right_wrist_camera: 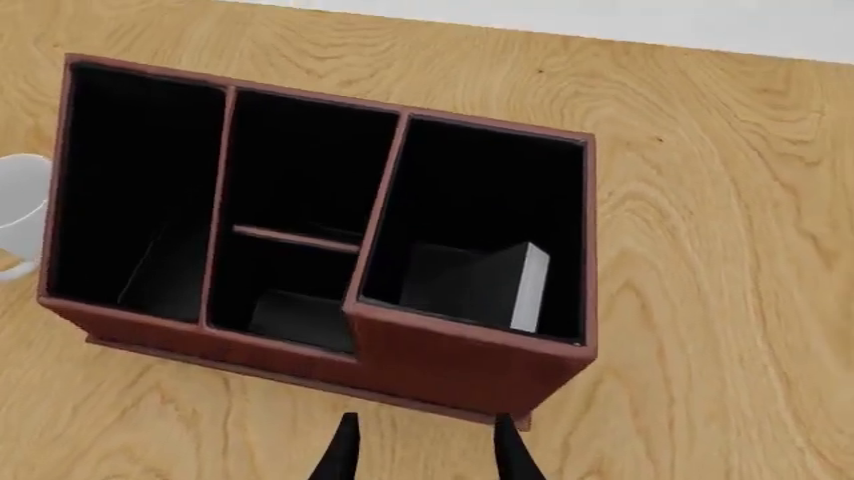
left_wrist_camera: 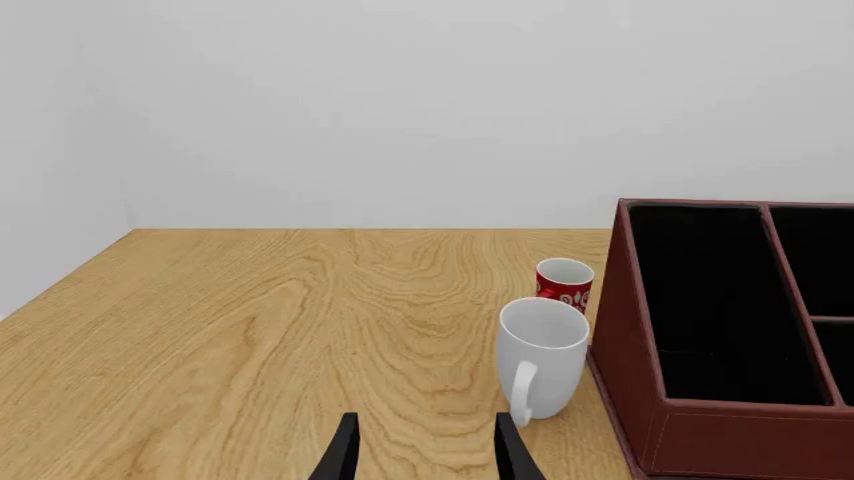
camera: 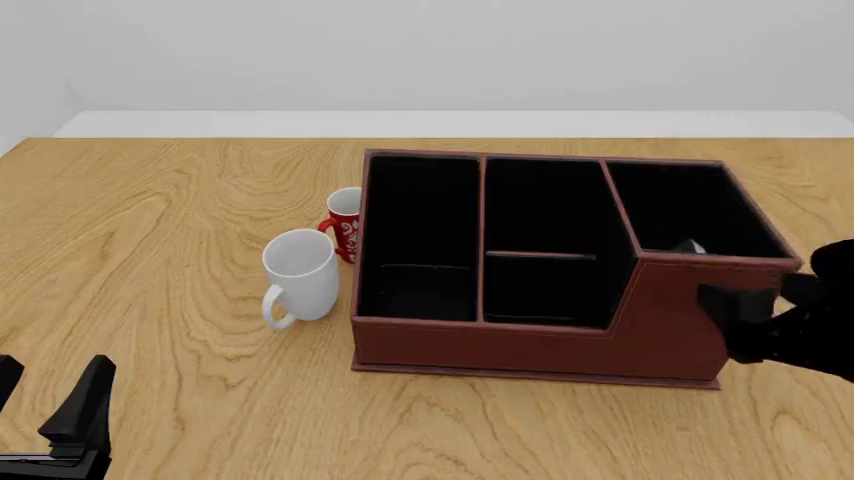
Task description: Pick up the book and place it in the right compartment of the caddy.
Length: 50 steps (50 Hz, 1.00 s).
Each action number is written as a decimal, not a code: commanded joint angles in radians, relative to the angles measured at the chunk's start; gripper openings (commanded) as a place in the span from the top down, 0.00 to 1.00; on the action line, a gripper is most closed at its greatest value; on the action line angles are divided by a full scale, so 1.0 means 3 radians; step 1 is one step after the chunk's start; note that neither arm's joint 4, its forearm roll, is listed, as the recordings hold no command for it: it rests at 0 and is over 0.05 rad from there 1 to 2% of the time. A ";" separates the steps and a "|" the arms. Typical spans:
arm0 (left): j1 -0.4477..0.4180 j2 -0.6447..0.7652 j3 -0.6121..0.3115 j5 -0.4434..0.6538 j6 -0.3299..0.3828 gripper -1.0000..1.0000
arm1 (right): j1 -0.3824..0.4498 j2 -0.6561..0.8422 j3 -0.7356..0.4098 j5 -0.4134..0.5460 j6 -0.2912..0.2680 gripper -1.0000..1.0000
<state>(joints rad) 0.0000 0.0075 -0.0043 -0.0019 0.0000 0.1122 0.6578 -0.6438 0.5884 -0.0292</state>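
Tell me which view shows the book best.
The right wrist view: the book leans inside the right compartment, pale page edge visible. The front view shows only a sliver above the wall; the left wrist view shows none.

A light oak-grained desk (camera: 174,210) stretched ahead of the fingers, meeting a plain pale grey wall (left_wrist_camera: 400,110) under even light.

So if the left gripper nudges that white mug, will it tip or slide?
Probably slide: the white mug stands upright on a flat base on smooth table. A high push could tip it, being tall. Its handle might turn it into the caddy close beside it.
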 commanded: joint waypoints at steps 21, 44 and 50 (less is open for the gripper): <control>0.0000 0.0000 0.0000 0.0000 0.0000 0.00 | 0.0017 -0.1012 0.1494 -0.1578 -0.0464 0.00; 0.0000 0.0000 0.0000 0.0000 0.0000 0.00 | 0.0003 -0.2184 0.1826 -0.1273 -0.0141 0.00; 0.0000 0.0000 0.0000 0.0000 0.0000 0.00 | -0.0042 -0.2190 0.1899 -0.1330 -0.0118 0.00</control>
<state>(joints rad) 0.0000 0.0075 -0.0043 -0.0019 0.0000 0.1100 0.0782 -0.1080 0.1808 -0.0872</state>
